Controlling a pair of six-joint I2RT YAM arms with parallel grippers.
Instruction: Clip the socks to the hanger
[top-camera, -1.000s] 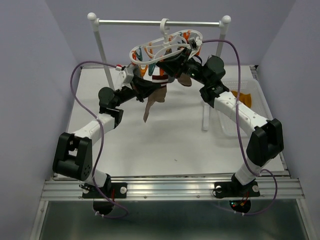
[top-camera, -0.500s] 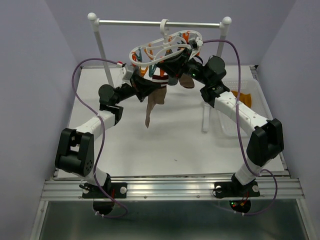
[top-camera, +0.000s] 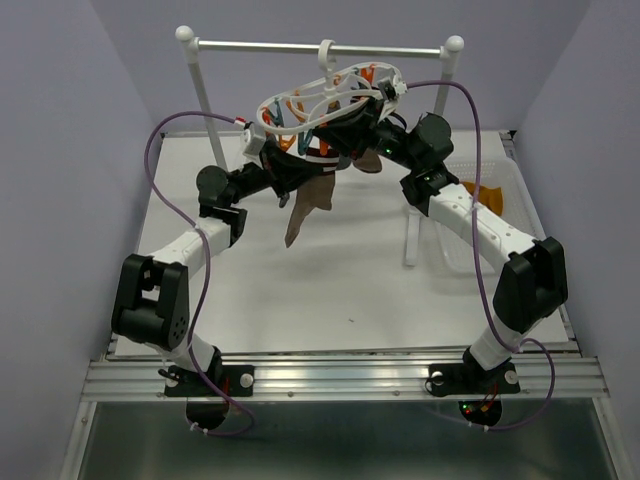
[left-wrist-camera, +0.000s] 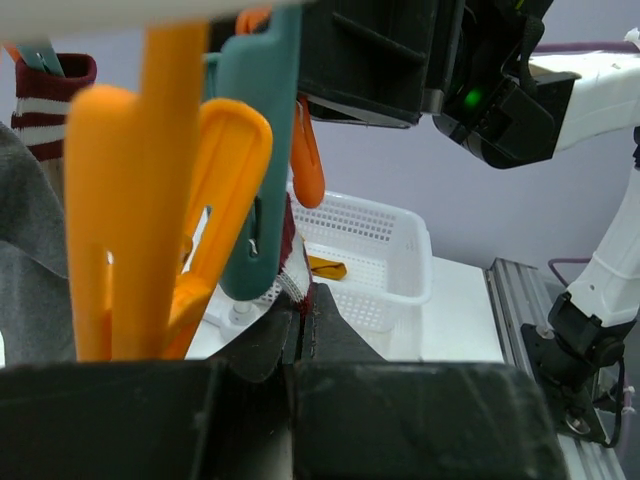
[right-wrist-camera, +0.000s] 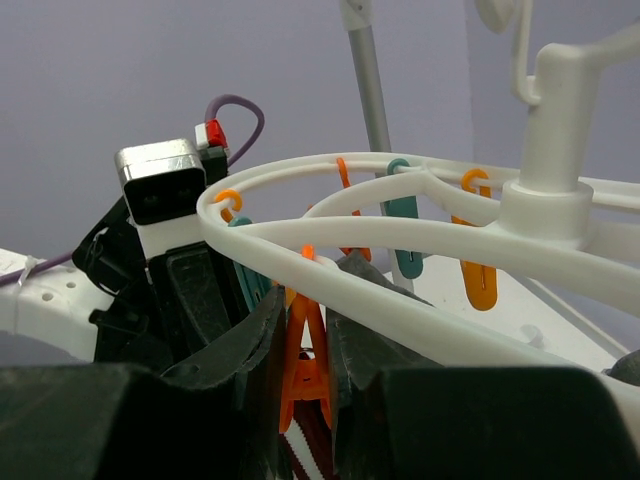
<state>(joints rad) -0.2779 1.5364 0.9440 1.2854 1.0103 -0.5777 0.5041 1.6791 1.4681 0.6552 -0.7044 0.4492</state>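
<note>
The white oval hanger (top-camera: 322, 98) hangs from the rack's crossbar, tilted, with orange and teal clips under its ring (right-wrist-camera: 400, 235). My right gripper (right-wrist-camera: 305, 340) is shut on one orange clip (right-wrist-camera: 308, 355), squeezing its handles from both sides just under the ring. My left gripper (left-wrist-camera: 300, 325) is shut on the edge of a maroon-and-white striped sock (left-wrist-camera: 295, 283), held up right under that clip. In the top view both grippers meet beneath the hanger by the striped sock (top-camera: 320, 152). A brown sock (top-camera: 303, 208) dangles below them.
The white two-post rack (top-camera: 205, 100) carries the hanger. A white basket (top-camera: 482, 175) at the right holds a mustard sock (top-camera: 487, 192). In the left wrist view, orange clips (left-wrist-camera: 150, 200) and a teal clip (left-wrist-camera: 265, 180) hang close, and a grey sock (left-wrist-camera: 30, 260) sits at the left.
My left arm has stayed almost still by the hanger with the striped sock. The hanger has tipped a little and the dangling brown sock has swung. The right arm has stayed put.
</note>
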